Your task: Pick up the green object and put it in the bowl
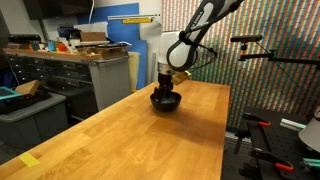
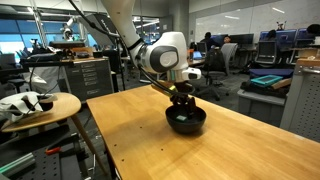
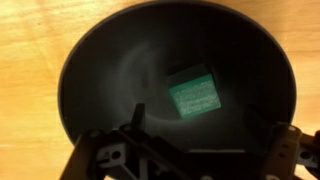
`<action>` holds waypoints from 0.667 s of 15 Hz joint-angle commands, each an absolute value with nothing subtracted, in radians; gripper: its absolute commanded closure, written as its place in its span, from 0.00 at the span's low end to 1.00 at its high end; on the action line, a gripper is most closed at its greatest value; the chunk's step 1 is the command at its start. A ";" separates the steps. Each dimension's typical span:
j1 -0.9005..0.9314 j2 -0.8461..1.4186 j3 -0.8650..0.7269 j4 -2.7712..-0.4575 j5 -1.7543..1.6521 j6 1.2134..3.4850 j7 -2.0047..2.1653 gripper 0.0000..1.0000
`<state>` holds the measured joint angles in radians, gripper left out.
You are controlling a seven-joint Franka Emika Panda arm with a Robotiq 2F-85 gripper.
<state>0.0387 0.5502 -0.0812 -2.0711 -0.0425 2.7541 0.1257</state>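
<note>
The green block lies inside the black bowl, right of its middle, in the wrist view. The bowl stands on the wooden table in both exterior views. A trace of green shows inside the bowl in an exterior view. My gripper hangs straight above the bowl with its fingers spread apart and nothing between them. In the exterior views the gripper sits just over the bowl's rim.
The bowl stands near the far end of the wooden table. A yellow tape piece lies at a near corner. A grey cabinet stands beside the table. A small round side table holds clutter.
</note>
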 commanded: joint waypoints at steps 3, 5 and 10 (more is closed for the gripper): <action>0.023 0.459 -0.078 -2.083 -0.018 2.720 0.126 0.00; 0.023 0.431 -0.089 -2.092 -0.027 2.701 0.131 0.00; 0.024 0.377 -0.099 -2.101 -0.047 2.605 0.134 0.00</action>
<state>0.0237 0.4338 -0.0941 -2.0766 -0.0325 2.6679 0.1258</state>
